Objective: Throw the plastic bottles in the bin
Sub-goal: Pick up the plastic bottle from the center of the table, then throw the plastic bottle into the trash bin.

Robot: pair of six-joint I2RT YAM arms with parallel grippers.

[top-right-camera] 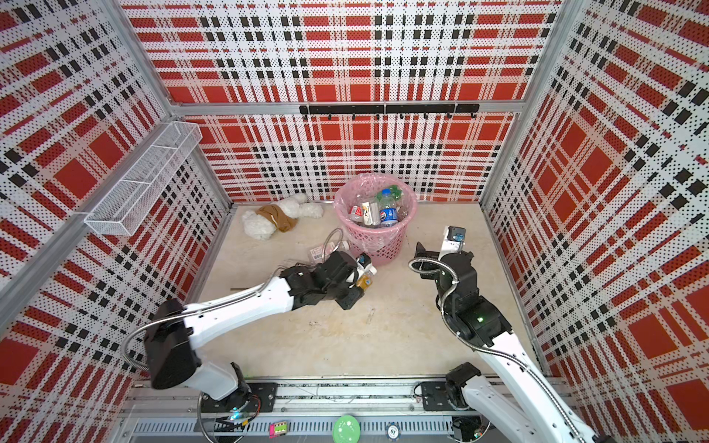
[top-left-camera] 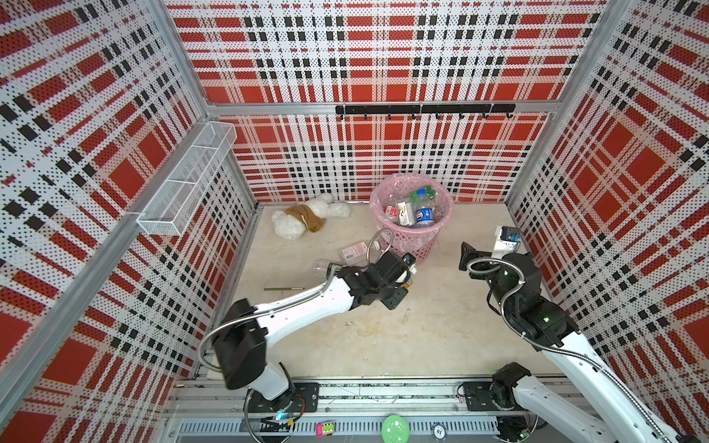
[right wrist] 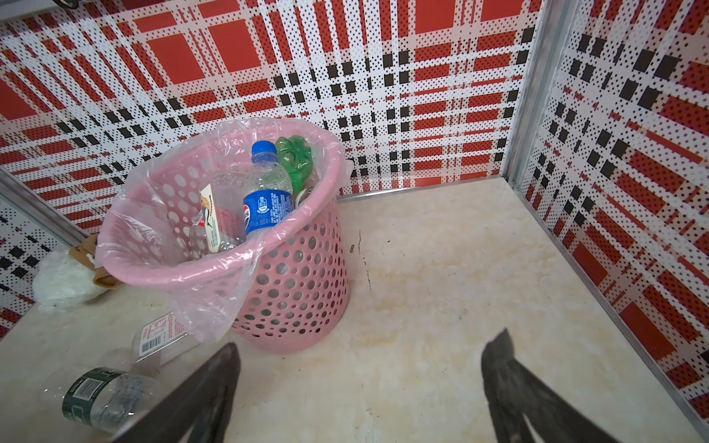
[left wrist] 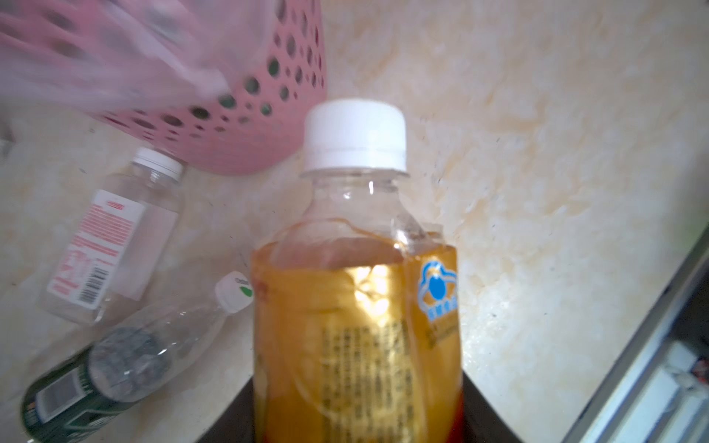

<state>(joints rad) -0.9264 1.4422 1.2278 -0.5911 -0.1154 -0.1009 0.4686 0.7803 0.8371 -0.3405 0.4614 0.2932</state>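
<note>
Currently left end effector [top-left-camera: 407, 273] clamps clear orange-labelled plastic bottle [left wrist: 356, 307], right end effector [right wrist: 368, 345] released; insufficient lift may knock over round pink perforated plastic bin [top-left-camera: 416, 241]

light: bright, even | shadows: soft | left wrist: bin [left wrist: 238, 153] blurred | edges: warped

Pink bin [right wrist: 299, 276] dotted with round holes; orange-labelled bottle [left wrist: 356, 326], white-capped; walls [top-left-camera: 383, 57] in red, white and black plaid; cream, marbled worktop [top-left-camera: 383, 337]; white plush toy [top-left-camera: 287, 229] with brown cloth [top-left-camera: 307, 216].
</note>
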